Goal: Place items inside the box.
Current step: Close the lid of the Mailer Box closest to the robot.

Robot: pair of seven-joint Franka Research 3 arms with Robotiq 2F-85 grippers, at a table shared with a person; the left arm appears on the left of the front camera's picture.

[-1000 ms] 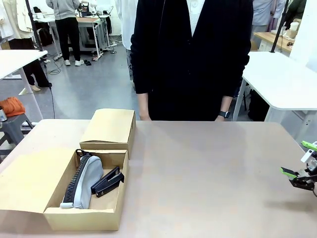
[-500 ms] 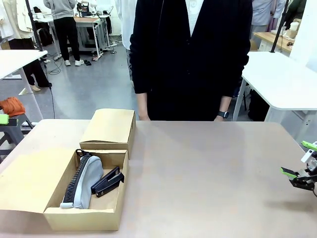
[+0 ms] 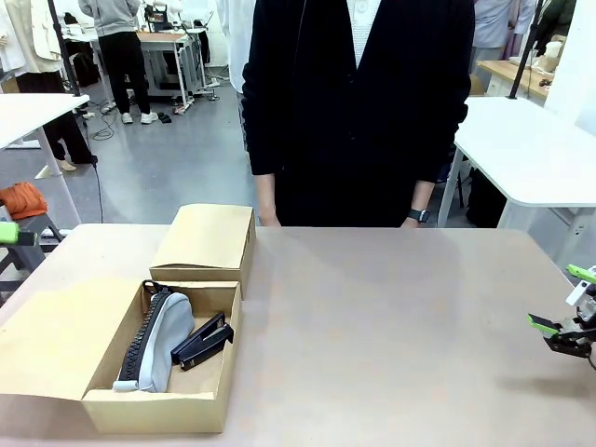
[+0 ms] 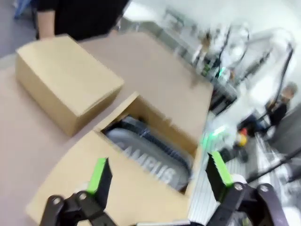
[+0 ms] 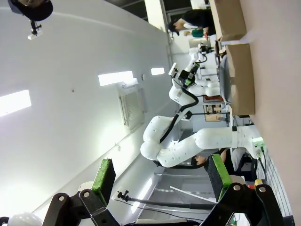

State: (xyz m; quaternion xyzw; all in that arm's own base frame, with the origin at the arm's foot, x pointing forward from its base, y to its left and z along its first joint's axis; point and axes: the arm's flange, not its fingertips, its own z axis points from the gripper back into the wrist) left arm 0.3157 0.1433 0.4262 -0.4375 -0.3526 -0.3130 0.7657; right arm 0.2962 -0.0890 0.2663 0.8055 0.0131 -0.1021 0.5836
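Now the left gripper (image 4: 157, 176) edges in, fingers spread, above the box (image 4: 141, 197); right gripper (image 3: 568, 312) waits, spread too.

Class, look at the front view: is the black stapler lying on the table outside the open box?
No: the black stapler lies inside the open box, beside the grey pouch.

Left claw (image 3: 7, 234) cut by frame edge, only a green pad shows; left wrist view motion-blurred; stapler (image 3: 202, 341) partly behind pouch (image 3: 156, 341).

Front view: fixed camera facing across the table (image 3: 391, 317) toward the person. Left wrist view: close above the box (image 4: 141, 188). Right wrist view: rolled sideways, sharing that box (image 5: 241, 77) far off.
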